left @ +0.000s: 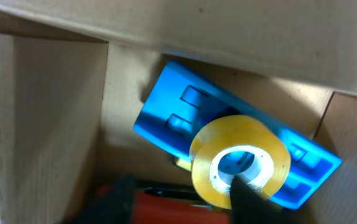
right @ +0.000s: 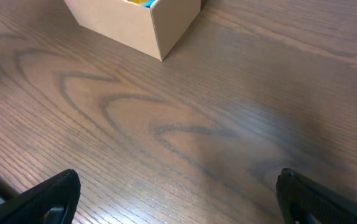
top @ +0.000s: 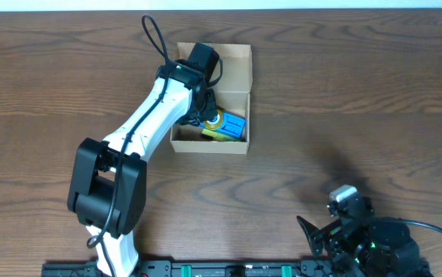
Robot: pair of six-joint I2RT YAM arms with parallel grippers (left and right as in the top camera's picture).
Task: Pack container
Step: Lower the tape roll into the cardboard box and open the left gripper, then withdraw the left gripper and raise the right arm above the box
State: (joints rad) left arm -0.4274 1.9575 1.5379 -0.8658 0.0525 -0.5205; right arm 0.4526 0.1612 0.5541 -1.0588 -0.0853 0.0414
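Wood table [top: 344, 92] bears a tan container [top: 209, 146] (flap [top: 235, 68] open).

Tan cardboard container [top: 232, 137] sits open on the table; flap lid [top: 232, 69] folded back, items inside.

The small tan cardboard box [top: 236, 73] looks matt and fibrous; the yellow tape roll [left: 267, 147] and the blue plastic block [left: 166, 118] are glossy; the brown wood-grain table [top: 359, 92] is smooth.
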